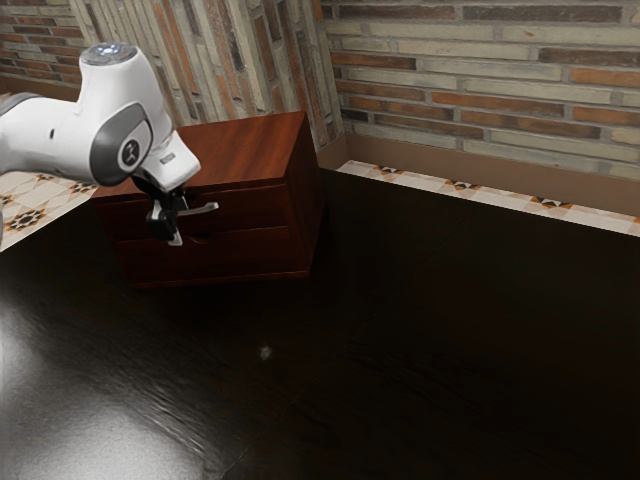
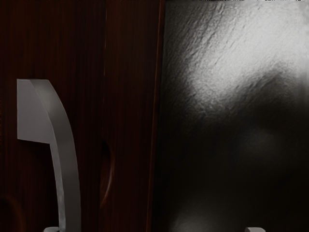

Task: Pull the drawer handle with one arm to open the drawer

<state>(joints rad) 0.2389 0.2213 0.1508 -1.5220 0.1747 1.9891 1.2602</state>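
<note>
A dark red wooden cabinet (image 1: 240,150) stands on the dark table at the exterior view's upper left. Two drawer fronts sit one above the other, and the upper drawer (image 1: 250,205) looks flush with the cabinet face. Its grey metal handle (image 1: 203,208) sticks out from the front, and the wrist view shows this handle (image 2: 58,145) as a curved grey bar close to the hand. My gripper (image 1: 168,228) is right at the handle and stands open. Two fingertips (image 2: 253,229) show far apart in the wrist view, one beside the handle's end.
The glossy black tabletop (image 1: 400,350) stretches wide toward the exterior view's right and front. A brick wall (image 1: 480,80) with a brown skirting runs behind the cabinet. Patterned tiles (image 1: 30,200) lie at the far left.
</note>
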